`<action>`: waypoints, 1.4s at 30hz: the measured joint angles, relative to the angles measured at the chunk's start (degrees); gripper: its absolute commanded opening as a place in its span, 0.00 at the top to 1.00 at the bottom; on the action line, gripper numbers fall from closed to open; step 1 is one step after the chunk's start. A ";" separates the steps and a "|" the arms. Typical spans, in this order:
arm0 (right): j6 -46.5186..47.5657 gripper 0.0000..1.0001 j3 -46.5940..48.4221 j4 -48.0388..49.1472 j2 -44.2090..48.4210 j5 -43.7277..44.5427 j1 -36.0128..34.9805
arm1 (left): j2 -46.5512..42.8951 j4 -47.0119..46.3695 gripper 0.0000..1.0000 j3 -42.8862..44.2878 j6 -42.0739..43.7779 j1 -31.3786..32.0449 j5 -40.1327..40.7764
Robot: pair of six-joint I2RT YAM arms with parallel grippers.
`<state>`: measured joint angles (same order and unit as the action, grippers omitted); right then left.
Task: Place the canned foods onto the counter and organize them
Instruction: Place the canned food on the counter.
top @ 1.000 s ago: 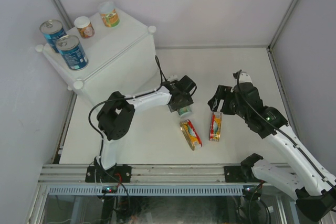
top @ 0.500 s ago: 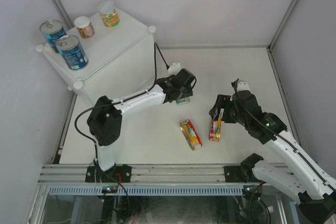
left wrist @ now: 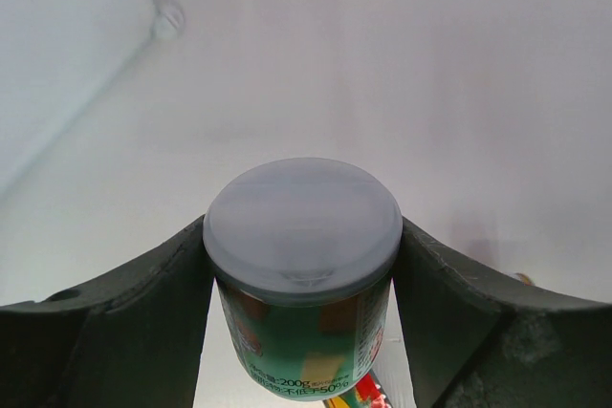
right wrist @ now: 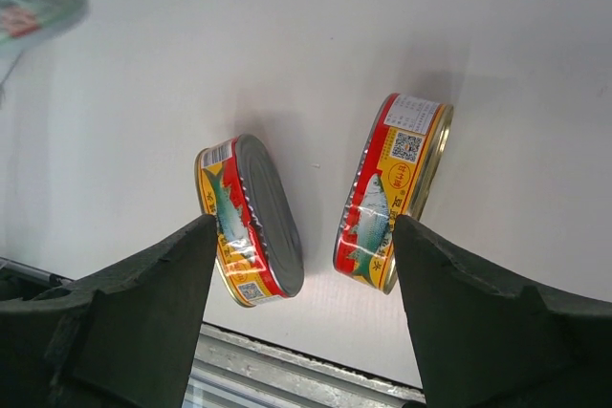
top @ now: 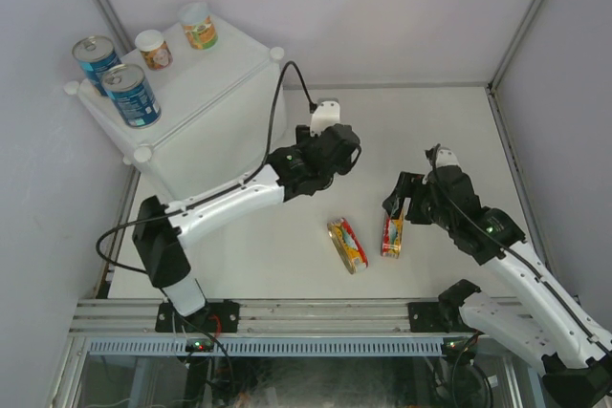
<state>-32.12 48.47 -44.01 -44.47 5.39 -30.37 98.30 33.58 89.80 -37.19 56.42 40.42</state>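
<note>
Left end effector (top: 330, 153): gripping the small green-labelled can (left wrist: 302, 236) between both fingers, near the white box bench (top: 206, 93).
Right end effector (right wrist: 306, 226): hanging open over two oval tins (right wrist: 251, 234) (right wrist: 387, 193), both lying on the table below its fingers.
Box bench: carrying four cans (top: 131, 95).

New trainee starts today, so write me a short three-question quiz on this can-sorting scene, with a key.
1. True or false: the left gripper is empty.
2. How many cans stand on the white box counter? A two, B four, C six.
3. What rests on the tabletop below the open right gripper?
Key:
1. False: it is shut on a small green-labelled can.
2. B: two tall blue cans and two small cans.
3. Two oval red-and-yellow tins.
</note>
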 measured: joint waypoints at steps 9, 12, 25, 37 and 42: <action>-0.13 0.27 0.04 0.92 -0.11 0.15 -0.17 | -9.31 -4.96 1.00 0.26 10.73 0.46 9.22; -0.20 0.27 0.98 0.94 -2.08 0.81 -1.18 | -10.88 -7.45 1.00 0.26 15.21 0.46 12.00; -0.24 0.27 4.92 3.34 -4.66 2.43 -3.15 | -14.97 -19.89 1.00 1.11 32.35 -2.01 22.08; -0.02 0.27 8.28 6.23 -9.90 1.09 -4.20 | -20.35 -30.18 1.00 -0.39 38.95 -12.41 25.51; 0.07 0.27 9.90 7.39 -10.99 0.59 -4.46 | -20.87 -33.81 1.00 -3.32 39.30 -17.51 25.68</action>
<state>-32.05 58.37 -36.62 -55.46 5.98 -34.83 77.43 -0.23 86.48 2.11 38.92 66.11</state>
